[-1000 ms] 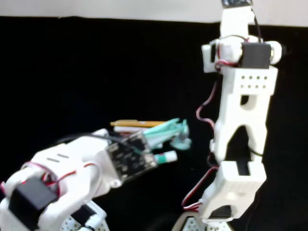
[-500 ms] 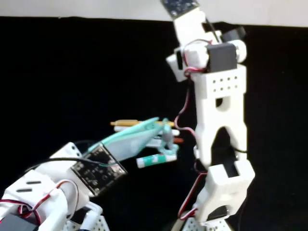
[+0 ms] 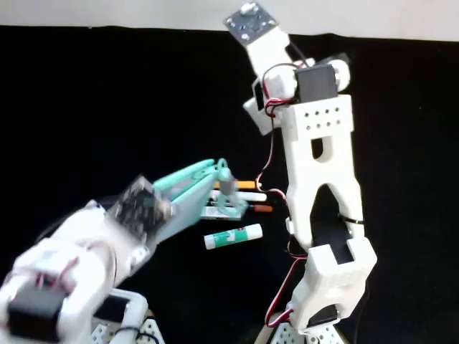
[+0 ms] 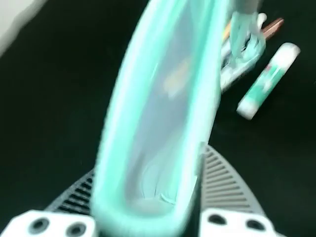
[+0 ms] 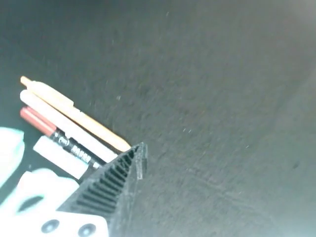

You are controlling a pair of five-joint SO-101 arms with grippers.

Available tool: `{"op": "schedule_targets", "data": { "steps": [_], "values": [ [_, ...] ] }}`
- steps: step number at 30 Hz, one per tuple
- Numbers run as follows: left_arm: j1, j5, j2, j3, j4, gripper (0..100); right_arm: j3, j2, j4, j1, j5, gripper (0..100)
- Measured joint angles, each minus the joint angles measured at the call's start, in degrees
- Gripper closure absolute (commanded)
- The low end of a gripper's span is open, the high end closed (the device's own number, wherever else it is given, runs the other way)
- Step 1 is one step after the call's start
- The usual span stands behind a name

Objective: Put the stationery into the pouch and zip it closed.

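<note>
A mint-green pouch (image 3: 193, 188) with a see-through side is held off the table, with my left gripper (image 3: 168, 208) shut on it. In the left wrist view the pouch (image 4: 163, 113) stretches away from the gripper (image 4: 148, 192), its far end over the stationery. A green-and-white glue stick (image 3: 233, 236) (image 4: 269, 81) lies alone on the black table. Beside the pouch's far end lie the pens (image 3: 251, 197). The right wrist view shows them side by side: a yellow pen (image 5: 74, 116), a white one and a red one. My right gripper (image 5: 118, 173) hangs just above and beside the pens; one ridged black finger shows.
The right arm (image 3: 319, 186) stands tall right of the pens, its red wires hanging near them. The left arm's white body (image 3: 79, 265) fills the front left. The black table (image 3: 107, 107) runs open to the back and left.
The left arm has pulled back and swung the pouch up and to the left, uncovering the glue stick. The right arm's upper part has moved to the left.
</note>
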Motion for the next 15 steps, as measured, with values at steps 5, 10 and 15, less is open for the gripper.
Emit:
{"op": "schedule_targets", "data": {
  "steps": [5,10,15],
  "values": [
    [-3.60,-1.49,-0.44,0.70,0.35,77,0.88,0.00,0.00,-1.14,0.26,36.1],
    [-4.31,-1.58,-0.44,0.70,0.35,78,1.32,0.00,0.00,-5.10,-1.23,36.1],
    [-5.98,-1.58,-0.26,-0.88,0.44,78,8.18,0.00,-4.66,-6.59,-4.40,36.1]
  ]
}}
